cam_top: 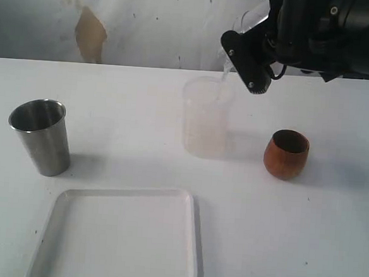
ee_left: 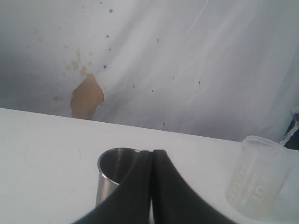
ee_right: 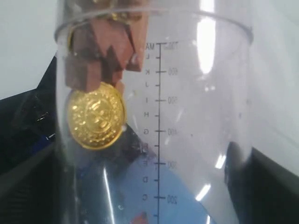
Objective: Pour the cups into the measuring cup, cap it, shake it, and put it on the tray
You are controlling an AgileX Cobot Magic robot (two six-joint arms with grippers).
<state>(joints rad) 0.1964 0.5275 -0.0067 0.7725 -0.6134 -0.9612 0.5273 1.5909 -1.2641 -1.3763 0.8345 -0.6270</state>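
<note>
The right claw (ee_right: 154,186) stands wide, its dark fingers (ee_right: 273,186) pressed on either side of the clear, graduated measuring cup (ee_right: 201,116). It holds the cup tilted in the air at 1 o'clock, mouth just over the cloudy frosted plastic container (cam_top: 205,118) at mid-counter. An embossed gold coin (ee_right: 96,116) and reddish-brown wooden blocks (ee_right: 100,51) sit against the cup's wall near its rim. The left claw (ee_left: 152,182) is fully closed on nothing, black fingers flat together. Just beyond it the tapered shiny steel tumbler (cam_top: 40,135) stands upright at 9 o'clock. The squat, rounded reddish-brown wooden cup (cam_top: 286,153) stands at 3 o'clock, apart from the container. The flat white plastic tray (cam_top: 124,236), round-cornered and low-rimmed, lies at 6 o'clock by the near edge, with bare white counter (cam_top: 329,237) at 5 o'clock.
</note>
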